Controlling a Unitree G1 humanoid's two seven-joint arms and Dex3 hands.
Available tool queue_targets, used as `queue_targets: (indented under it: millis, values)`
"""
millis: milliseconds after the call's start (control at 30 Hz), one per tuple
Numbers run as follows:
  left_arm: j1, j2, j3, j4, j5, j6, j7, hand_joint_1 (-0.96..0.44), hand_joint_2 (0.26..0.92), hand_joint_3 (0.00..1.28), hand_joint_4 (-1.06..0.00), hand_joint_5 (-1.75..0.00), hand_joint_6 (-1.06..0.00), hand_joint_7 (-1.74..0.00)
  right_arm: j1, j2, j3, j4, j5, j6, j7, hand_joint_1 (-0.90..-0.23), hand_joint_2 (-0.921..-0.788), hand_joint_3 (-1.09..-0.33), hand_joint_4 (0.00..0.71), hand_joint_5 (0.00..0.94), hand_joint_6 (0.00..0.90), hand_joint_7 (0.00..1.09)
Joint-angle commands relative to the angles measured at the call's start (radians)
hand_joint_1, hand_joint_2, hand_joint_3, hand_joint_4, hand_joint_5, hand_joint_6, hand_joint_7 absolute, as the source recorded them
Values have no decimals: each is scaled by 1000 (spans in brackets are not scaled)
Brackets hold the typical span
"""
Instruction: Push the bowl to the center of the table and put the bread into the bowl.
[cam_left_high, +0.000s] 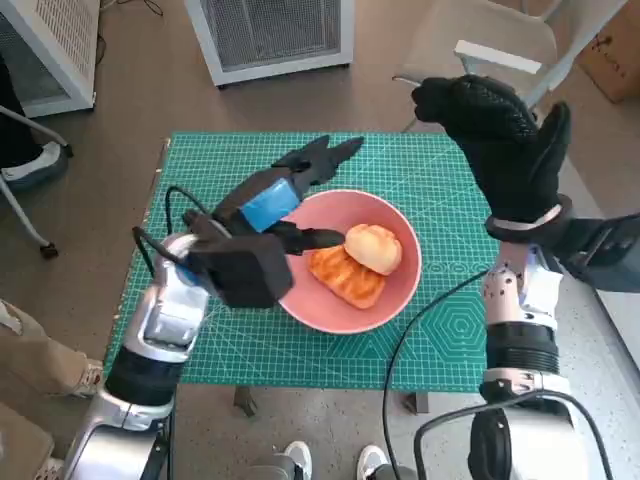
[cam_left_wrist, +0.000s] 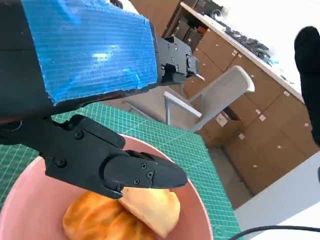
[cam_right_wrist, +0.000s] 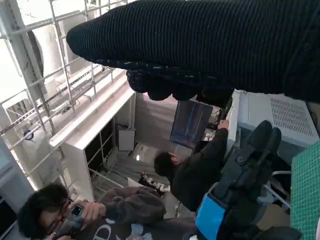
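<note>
Pink bowl (cam_left_high: 380, 300) held the bread (cam_left_high: 360, 262) under my released left hand (cam_left_high: 285, 200), whose fingers could knock it out if withdrawn carelessly.

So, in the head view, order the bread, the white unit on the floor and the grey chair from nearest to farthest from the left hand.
1. The bread lies in the pink bowl, right at the left hand's lower finger.
2. The white unit stands on the floor beyond the table's far edge.
3. The grey chair stands past the far right corner, behind the raised right hand.
</note>
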Motion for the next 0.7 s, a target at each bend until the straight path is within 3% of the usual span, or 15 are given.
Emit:
queue_targets:
  millis: [33, 200, 367, 700]
  values:
    - [31, 3, 85, 6, -121, -60, -9, -749, 921, 364, 1, 1, -119, -30, 16, -5, 4, 3, -10, -6, -10, -632, -921, -649, 243, 2, 40, 568]
    - [59, -20, 185, 48, -255, -179, 18, -782, 921, 408, 1, 1, -126, -36, 14, -10, 7, -3, -15, -10, -23, -631, -921, -650, 244, 2, 43, 566]
    - [77, -107, 314, 40, -432, -244, 87, -747, 921, 417, 1, 1, -113, -30, 10, -13, 14, -15, -36, -18, -61, -638, -921, -646, 246, 3, 43, 559]
    - [81, -142, 335, 26, -490, -261, 127, -732, 921, 450, 1, 1, -116, -35, 15, -16, 31, -27, -47, -25, -92, -644, -921, -646, 247, 3, 51, 550]
